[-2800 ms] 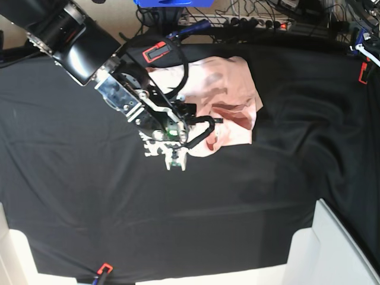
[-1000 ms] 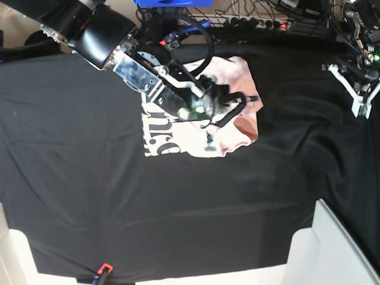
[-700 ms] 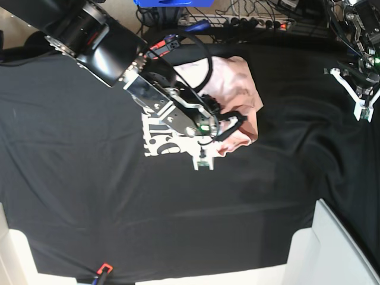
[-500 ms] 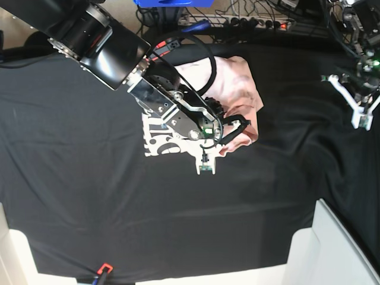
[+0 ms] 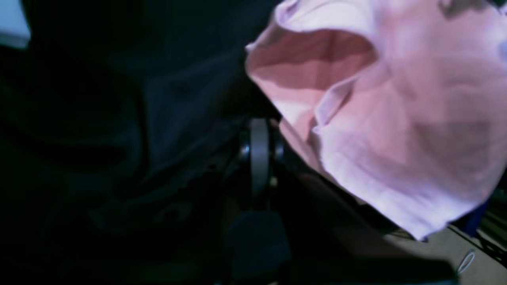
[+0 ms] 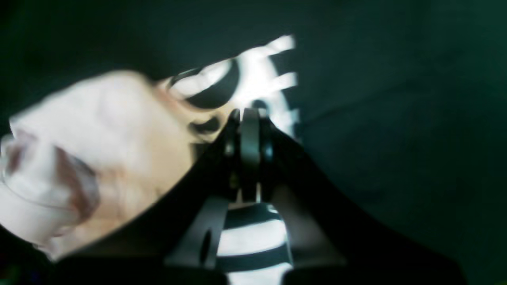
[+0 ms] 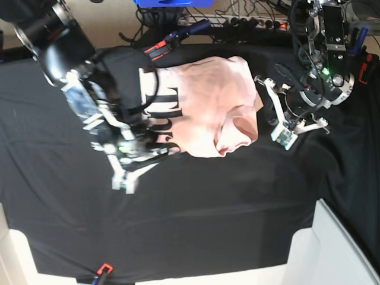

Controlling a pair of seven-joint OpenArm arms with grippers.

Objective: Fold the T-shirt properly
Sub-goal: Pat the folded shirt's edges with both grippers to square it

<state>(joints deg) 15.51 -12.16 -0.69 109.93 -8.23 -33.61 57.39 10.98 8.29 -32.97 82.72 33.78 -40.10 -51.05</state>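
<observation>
1. The T-shirt [image 7: 205, 110] lies bunched in the upper middle of the base view on the black table cloth [image 7: 237, 202], black lettering showing at its left edge.
2. The right gripper [image 7: 126, 178], at left of the frame, is clenched; the right wrist view shows lettered fabric at its tips, but it seems to pass over that edge empty — blur prevents certainty.
3. The left gripper [image 7: 284, 135], just right of the shirt, is clenched on nothing visible.
4. Risk: pulling one thin edge could drag the whole bundle, or slip free.
5. Against half a second earlier, the right arm has swung left, uncovering more lettering — the left arm has come in close.
</observation>
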